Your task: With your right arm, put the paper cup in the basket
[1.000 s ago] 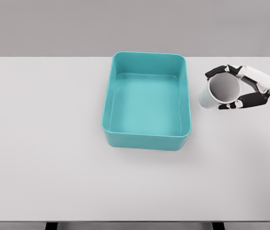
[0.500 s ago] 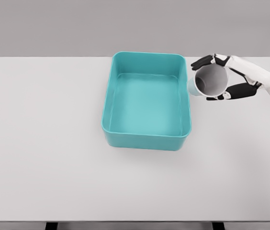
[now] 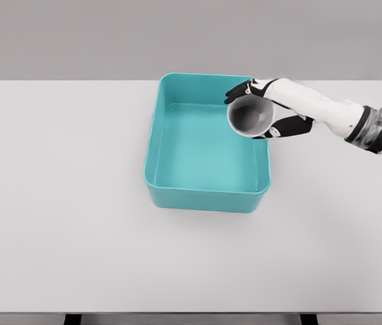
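A teal rectangular basket (image 3: 206,197) sits on the white table, a little right of centre. My right hand (image 3: 257,110) is shut on a white paper cup (image 3: 250,116), holding it in the air over the basket's far right corner. The cup is tipped so its open mouth faces the camera and its dark inside shows. My right arm (image 3: 340,118) reaches in from the right edge. The basket holds nothing else. No left arm shows.
The white table (image 3: 62,203) stretches wide to the left and in front of the basket. A plain grey wall stands behind the table's far edge.
My right hand has carried the cup leftward from beside the basket to above its far right corner, and more of the forearm has come into view.
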